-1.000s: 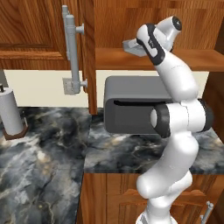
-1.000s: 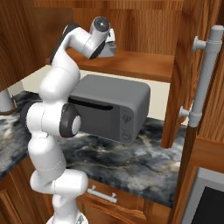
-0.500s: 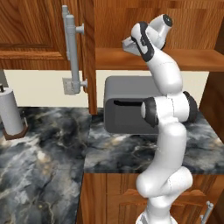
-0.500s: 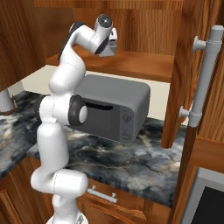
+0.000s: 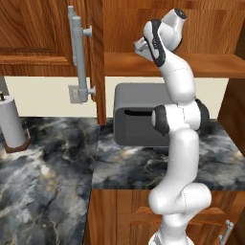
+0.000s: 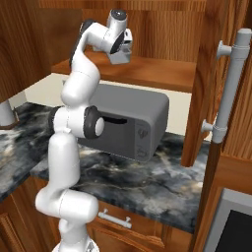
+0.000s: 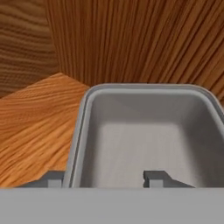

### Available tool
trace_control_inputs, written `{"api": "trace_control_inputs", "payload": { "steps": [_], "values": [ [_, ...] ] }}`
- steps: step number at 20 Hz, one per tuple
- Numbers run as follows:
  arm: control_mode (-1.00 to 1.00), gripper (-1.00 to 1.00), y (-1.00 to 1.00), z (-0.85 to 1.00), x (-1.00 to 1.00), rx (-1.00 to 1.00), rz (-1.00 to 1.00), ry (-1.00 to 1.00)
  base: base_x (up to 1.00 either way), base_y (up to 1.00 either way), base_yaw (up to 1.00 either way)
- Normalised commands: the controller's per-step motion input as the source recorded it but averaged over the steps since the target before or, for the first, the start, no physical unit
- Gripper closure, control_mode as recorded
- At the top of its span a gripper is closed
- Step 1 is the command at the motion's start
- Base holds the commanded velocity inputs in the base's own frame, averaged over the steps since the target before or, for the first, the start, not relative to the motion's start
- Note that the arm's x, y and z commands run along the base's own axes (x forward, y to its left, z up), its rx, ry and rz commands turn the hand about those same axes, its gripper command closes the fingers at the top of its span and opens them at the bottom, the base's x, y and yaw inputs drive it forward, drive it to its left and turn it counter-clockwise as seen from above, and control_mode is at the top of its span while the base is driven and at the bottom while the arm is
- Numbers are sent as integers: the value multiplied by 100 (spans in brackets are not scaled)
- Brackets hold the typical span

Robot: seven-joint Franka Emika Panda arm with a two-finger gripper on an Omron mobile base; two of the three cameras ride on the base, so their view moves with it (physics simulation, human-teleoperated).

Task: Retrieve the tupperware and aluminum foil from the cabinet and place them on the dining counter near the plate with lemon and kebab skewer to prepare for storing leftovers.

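A: Hand view first. Where do you put the tupperware (image 7: 144, 135)?

B: Centre and lower right of that frame, open top facing you, resting on the wooden shelf of the cabinet (image 7: 35, 113), close to the back corner.

A: And the gripper (image 7: 103, 178)?

B: One dark tip sits outside the tub's left wall, the other inside the tub, so the jaws straddle that wall. Whether they press it you cannot tell.

A: Further out?

B: Left base view: the arm reaches the upper centre. Below the shelf stands the grey microwave (image 5: 136, 117) on the veined counter (image 5: 48, 167); a paper towel roll (image 5: 12, 124) sits at the left edge.
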Motion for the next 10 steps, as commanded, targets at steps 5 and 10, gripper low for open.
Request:
{"api": "trace_control_inputs", "payload": {
  "steps": [5,10],
  "values": [
    [-100,100,0,-54,-12,-1,0,-10,0,0,0],
    [-100,100,0,-47,-20,0,0,-37,0,0,0]
  ]
}}
